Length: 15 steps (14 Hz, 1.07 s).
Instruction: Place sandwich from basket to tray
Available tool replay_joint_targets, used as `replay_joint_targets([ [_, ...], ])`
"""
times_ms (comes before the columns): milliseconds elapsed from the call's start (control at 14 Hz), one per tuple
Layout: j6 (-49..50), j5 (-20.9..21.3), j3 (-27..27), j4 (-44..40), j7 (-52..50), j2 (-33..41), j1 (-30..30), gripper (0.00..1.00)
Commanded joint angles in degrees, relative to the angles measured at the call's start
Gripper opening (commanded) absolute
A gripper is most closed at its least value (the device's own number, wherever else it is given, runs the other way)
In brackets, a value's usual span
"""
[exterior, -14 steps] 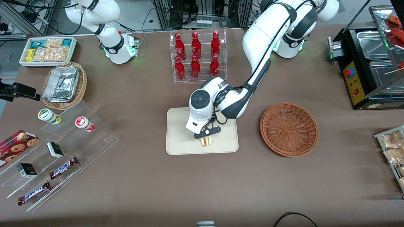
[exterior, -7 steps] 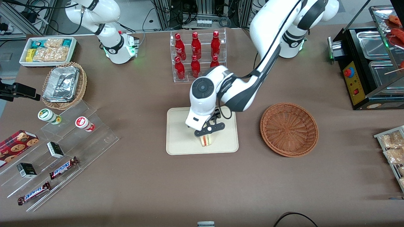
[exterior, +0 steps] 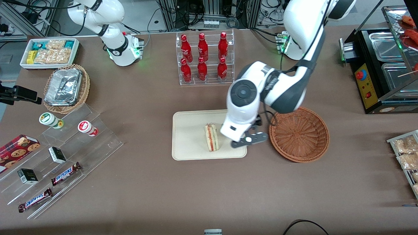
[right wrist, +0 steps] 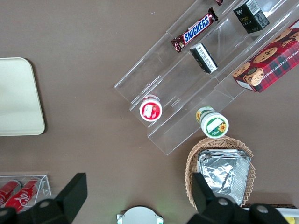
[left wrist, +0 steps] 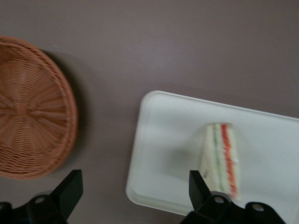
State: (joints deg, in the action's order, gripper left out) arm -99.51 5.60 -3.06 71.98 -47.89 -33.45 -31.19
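- Now the sandwich (exterior: 211, 137) is standing on its edge on the tray (exterior: 187, 130), filling stripes showing, near the tray's middle, so delivery looks done.
- Beside it, the end effector (exterior: 249, 139) is hanging above the tray's corner nearest the basket (exterior: 299, 133), fingers (left wrist: 70, 186) spread wide apart, gripping nothing.
- Meanwhile the basket is sitting empty on the tabletop (exterior: 209, 189).

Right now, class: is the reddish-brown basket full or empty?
Empty: the basket shows only bare weave; the sandwich lies on the tray, the open pincer nearby.
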Motion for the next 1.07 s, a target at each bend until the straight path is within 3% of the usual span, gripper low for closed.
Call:
replay_joint_targets([
  [0,0.98,0.21,0.86,5.09,8.65,4.69,4.01,1.0],
  [357,2.47,0.11,0.86,7.03,21.23,8.39,12.01,1.0],
  [571,2.3,-0.15,0.69,12.19,32.55,14.61,18.24,1.0],
  [857,7.46,-1.82,-8.6,16.18,50.85,21.57,32.83,1.0],
  [1000,8.63,-1.82,-9.51,16.53,53.07,24.2,34.87,1.0],
])
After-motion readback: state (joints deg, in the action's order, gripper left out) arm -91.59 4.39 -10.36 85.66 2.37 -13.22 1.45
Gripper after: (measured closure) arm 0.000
